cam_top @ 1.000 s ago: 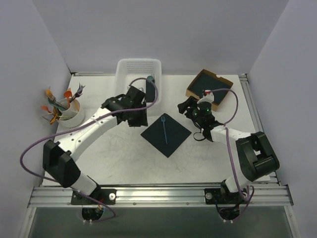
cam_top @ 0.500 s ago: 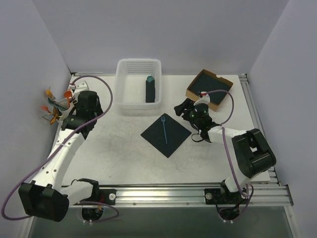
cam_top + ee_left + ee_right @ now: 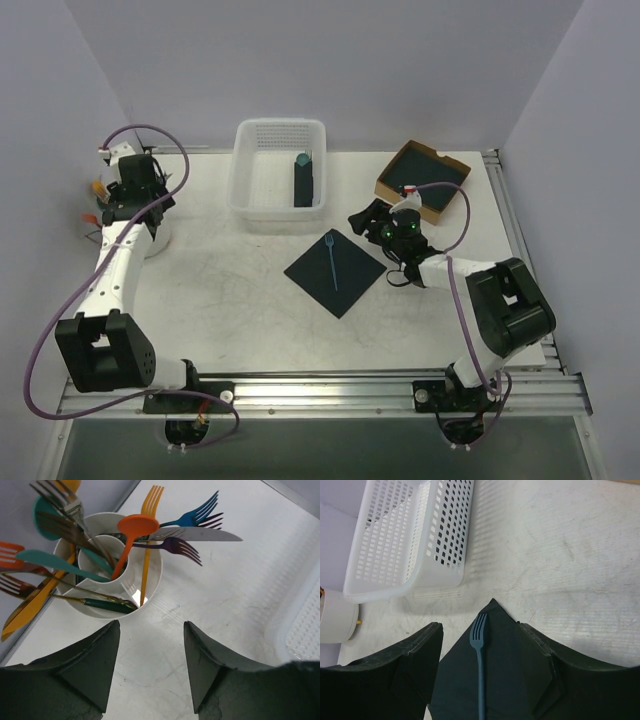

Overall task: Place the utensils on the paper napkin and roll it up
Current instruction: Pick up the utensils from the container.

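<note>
The dark paper napkin lies flat as a diamond in the middle of the table, with a blue fork lying on it. Bright utensils stand in a white cup at the far left, among them an orange spoon and an orange fork. My left gripper hangs open above the table just short of the cup, holding nothing. My right gripper is open at the napkin's right side, its fingers above the table to the right of the fork's tines without touching.
A white perforated basket stands at the back with a dark roll showing a teal tip inside. A cardboard box of dark sheets sits back right. The left wall runs close behind the cup.
My left arm has swung from the basket's front across to the cup at the far left, its jaws widening. The right gripper has edged slightly left.
</note>
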